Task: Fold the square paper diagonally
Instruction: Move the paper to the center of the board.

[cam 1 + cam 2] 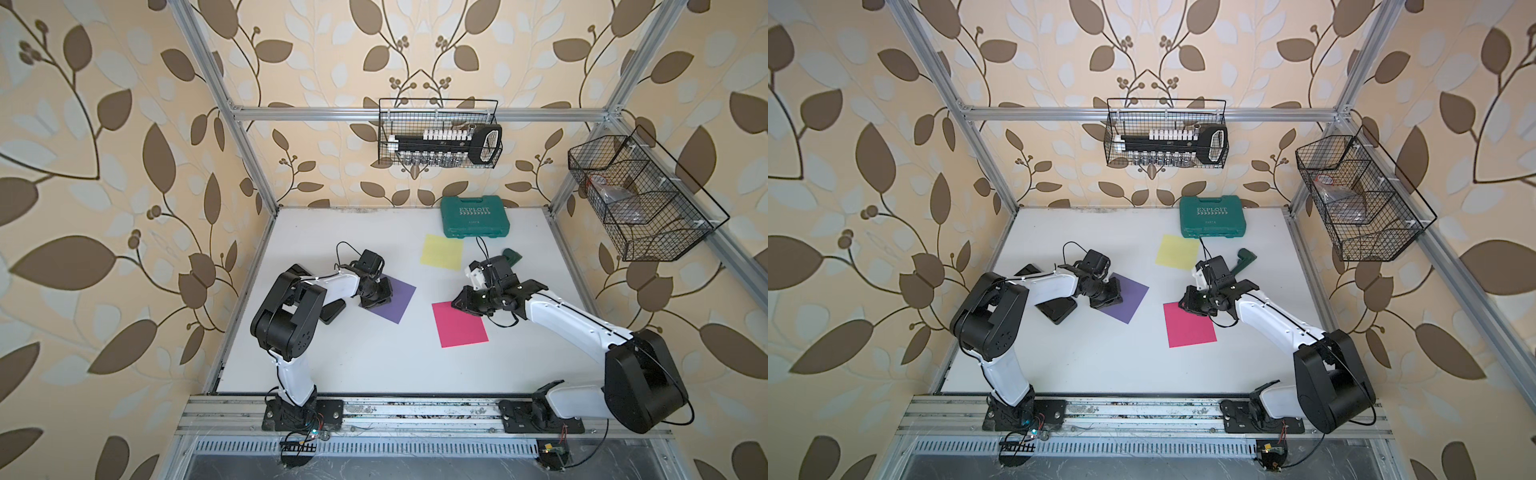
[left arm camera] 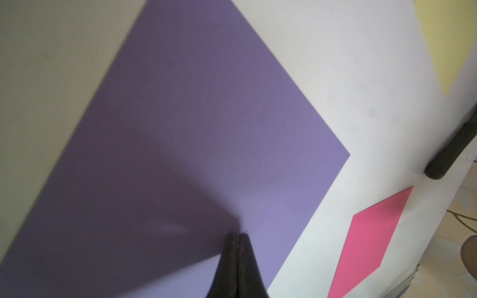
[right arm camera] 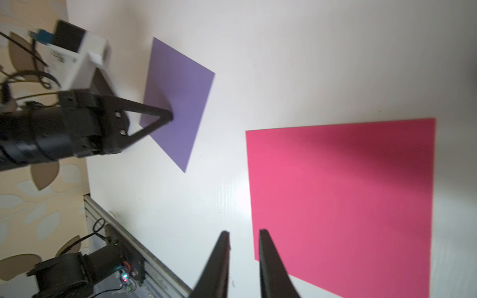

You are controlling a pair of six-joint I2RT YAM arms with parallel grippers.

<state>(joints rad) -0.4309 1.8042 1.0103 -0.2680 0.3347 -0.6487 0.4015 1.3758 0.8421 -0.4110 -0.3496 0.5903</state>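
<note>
Well, in both top views the flat pink square paper (image 1: 461, 330) lies unfolded on the white table (image 1: 332, 365), with the right gripper (image 1: 457, 304) over its far corner; a purple square paper (image 1: 397, 301) lies under the left gripper (image 1: 376, 298). Left wrist view: tips clenched together, pressing the purple sheet. Right wrist view: jaws slightly parted astride the pink edge; better to pinch only the corner, low. Real contact is hard to see
</note>
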